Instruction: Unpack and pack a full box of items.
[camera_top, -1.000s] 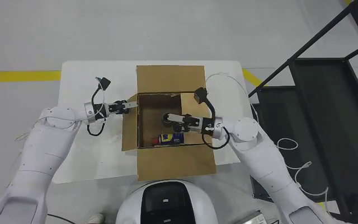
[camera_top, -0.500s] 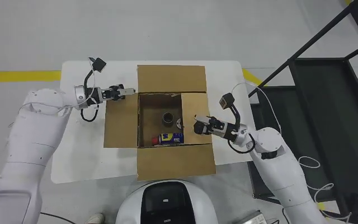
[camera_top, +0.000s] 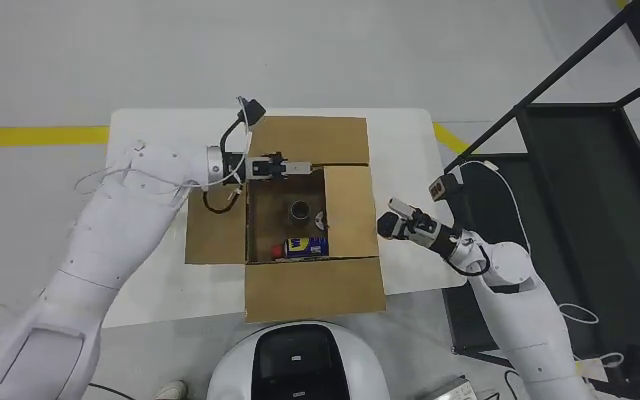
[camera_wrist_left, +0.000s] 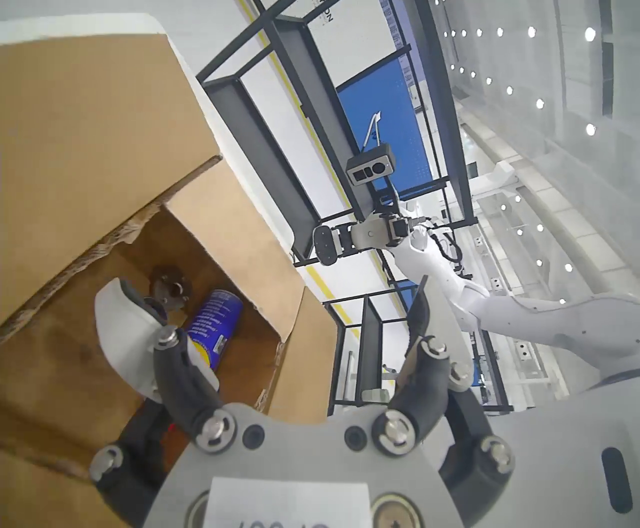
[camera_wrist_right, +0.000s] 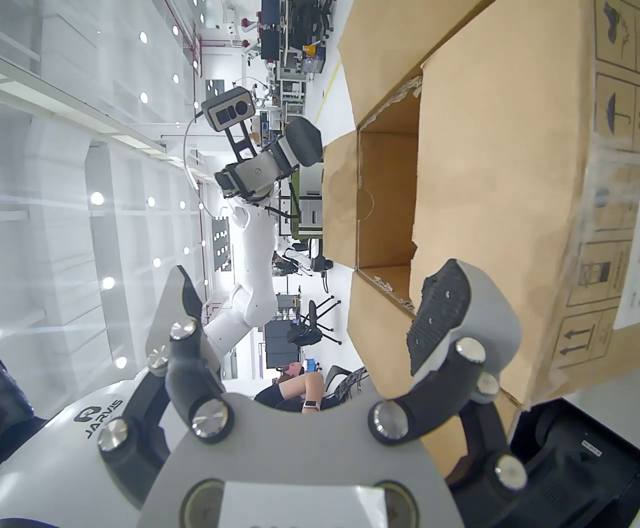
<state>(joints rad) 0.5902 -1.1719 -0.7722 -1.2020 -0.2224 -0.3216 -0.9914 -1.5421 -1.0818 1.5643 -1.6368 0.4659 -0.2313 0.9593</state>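
Brown cardboard box (camera_top: 305, 140) is located below the spread left gripper (camera_top: 298, 166) and beside the spread right gripper (camera_top: 392, 213). Its blue cylindrical spray can (camera_top: 303, 246) should be approached vertically, clear of the walls.

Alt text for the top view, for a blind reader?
Open cardboard box on a white table, holding a blue can and a dark round part. Left gripper hovers at the box's far rim; right gripper sits beside the right flap.
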